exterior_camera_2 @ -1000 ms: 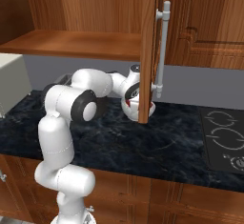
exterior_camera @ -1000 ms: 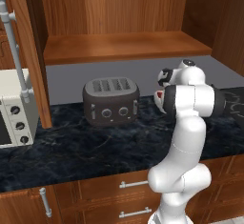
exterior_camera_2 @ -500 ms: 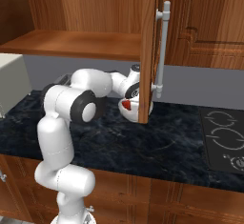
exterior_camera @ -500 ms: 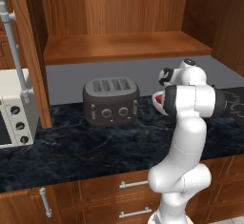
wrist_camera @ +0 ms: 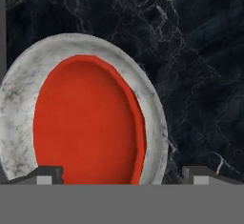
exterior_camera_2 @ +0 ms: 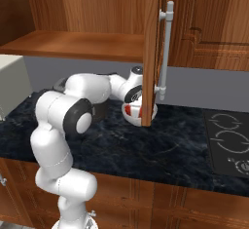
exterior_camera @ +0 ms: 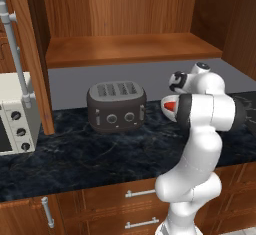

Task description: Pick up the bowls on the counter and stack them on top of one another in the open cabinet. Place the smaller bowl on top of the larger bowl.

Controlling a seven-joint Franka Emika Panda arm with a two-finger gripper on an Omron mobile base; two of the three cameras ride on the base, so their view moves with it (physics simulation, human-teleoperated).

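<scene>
Dark veined tabletop (exterior_camera: 75, 154) runs under the open cabinet (exterior_camera: 130, 49), toaster (exterior_camera: 116, 106) at the back. The arm reaches forward, elbow bent, end effector (wrist_camera: 121, 173) hanging over the bowls with fingertips (wrist_camera: 45, 174) spread wide. The smaller bowl (wrist_camera: 88, 123) nests inside the larger bowl (wrist_camera: 152, 104), both mouth-up on the tabletop. From the right, the cabinet door (exterior_camera_2: 151, 52) edge hangs in front of them; bare marble lies beside them.
</scene>
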